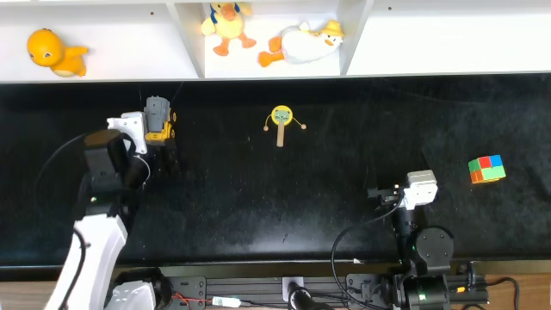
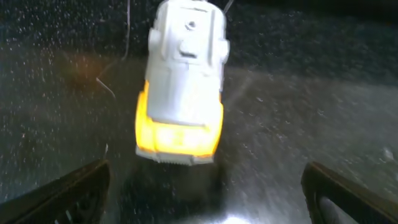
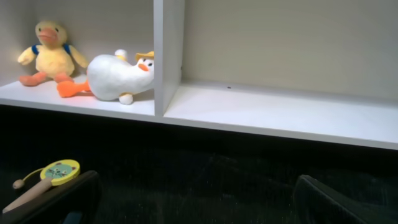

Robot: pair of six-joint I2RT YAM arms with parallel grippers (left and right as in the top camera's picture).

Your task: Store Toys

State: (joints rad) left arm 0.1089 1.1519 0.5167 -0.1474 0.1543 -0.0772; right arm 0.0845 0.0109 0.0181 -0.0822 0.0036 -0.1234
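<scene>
A grey and yellow toy truck [image 1: 158, 120] stands on the black table near the back left, in front of the shelf. My left gripper [image 1: 164, 148] is open just in front of it, and in the left wrist view the truck [image 2: 183, 81] lies ahead of the spread fingers [image 2: 68, 193], apart from them. My right gripper [image 1: 387, 195] rests open and empty low at the right. A yellow rattle drum on a stick [image 1: 281, 121] lies mid-table, also seen as the rattle [image 3: 46, 177]. A coloured cube [image 1: 485, 169] sits far right.
The white shelf [image 1: 362, 43] runs along the back. Its left bay holds a yellow duck [image 1: 53, 52]; the middle bay holds a yellow plush duck [image 1: 227, 21] and a white plush goose [image 1: 303, 43]. The right bay [image 3: 280, 112] has free room.
</scene>
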